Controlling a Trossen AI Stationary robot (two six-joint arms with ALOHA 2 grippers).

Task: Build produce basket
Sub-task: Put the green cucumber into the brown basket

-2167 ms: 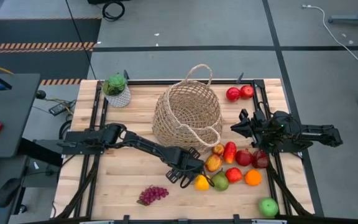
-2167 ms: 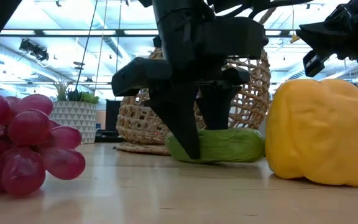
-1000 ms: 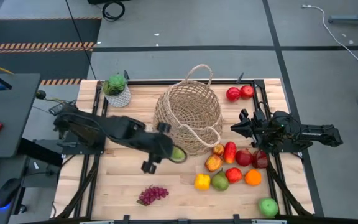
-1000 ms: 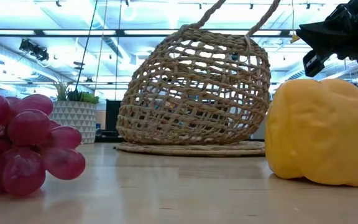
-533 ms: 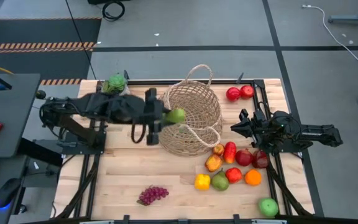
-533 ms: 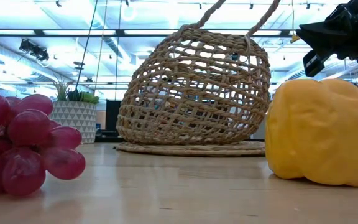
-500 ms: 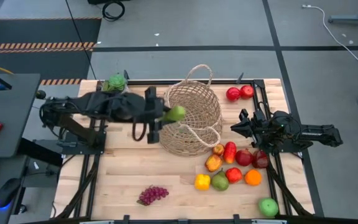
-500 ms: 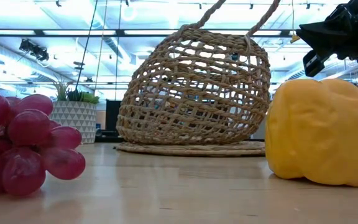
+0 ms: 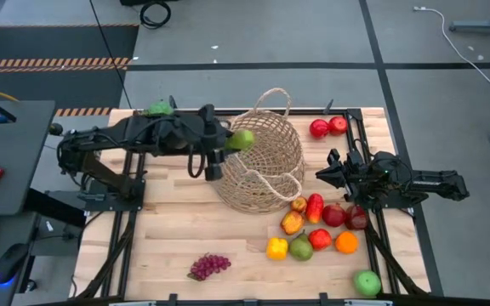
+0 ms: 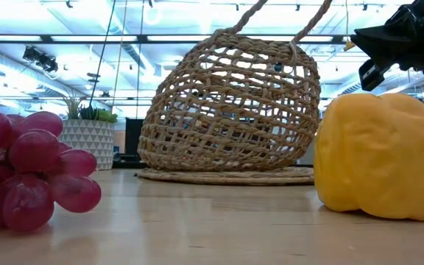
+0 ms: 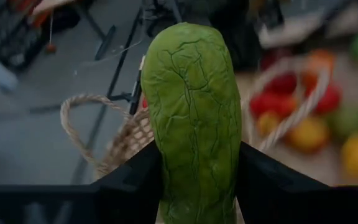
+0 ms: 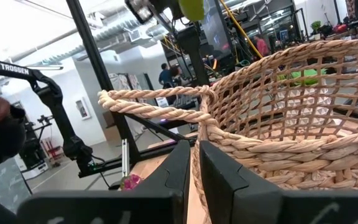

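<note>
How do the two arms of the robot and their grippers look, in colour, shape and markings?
Both arms are black and jointed, built of slim links with bulkier joint housings. The left gripper and the right gripper each end in two flat, dark, matte fingers with squared edges. White "TROSSEN" lettering marks a black link in the right wrist view.

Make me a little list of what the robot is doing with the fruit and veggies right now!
left pincer: holding the green cucumber in the air at the basket's rim
right pincer: shut, empty, waiting beside the basket
basket: wicker, standing mid-table
still on table: grapes, yellow pepper, orange, green apple
</note>
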